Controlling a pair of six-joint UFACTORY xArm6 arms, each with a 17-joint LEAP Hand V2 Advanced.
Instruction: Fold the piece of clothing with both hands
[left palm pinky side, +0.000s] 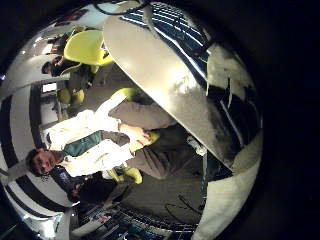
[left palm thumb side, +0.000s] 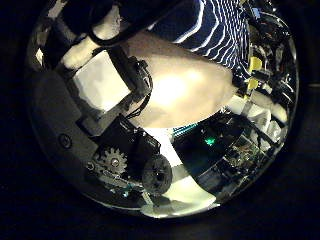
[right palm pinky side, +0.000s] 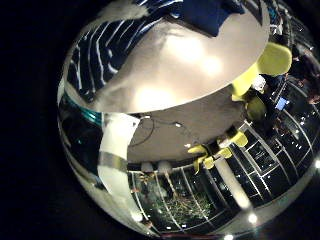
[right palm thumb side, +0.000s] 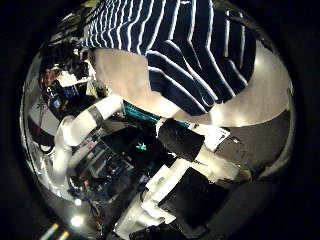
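A striped piece of clothing (right palm thumb side: 180, 50) lies spread on the round table (right palm thumb side: 120, 75) and reaches close to the table's edge in the right thumb side palm view. It also shows on the table in the left thumb side palm view (left palm thumb side: 215, 25), in the right little finger side palm view (right palm pinky side: 120, 45) and at the table's far part in the left little finger side palm view (left palm pinky side: 175, 20). Parts of my left hand (left palm thumb side: 110, 120) show beside the table's edge (left palm thumb side: 190, 95). Parts of my right hand (right palm thumb side: 190, 215) show below the table's edge. A white arm (right palm thumb side: 85, 125) reaches toward that edge.
Several chairs (right palm pinky side: 270, 60) stand round the table on the floor, and they also show in the left little finger side palm view (left palm pinky side: 85, 45). The table's bare top (right palm pinky side: 190, 70) lies beside the clothing. A white arm (right palm pinky side: 115, 150) shows under the table's rim.
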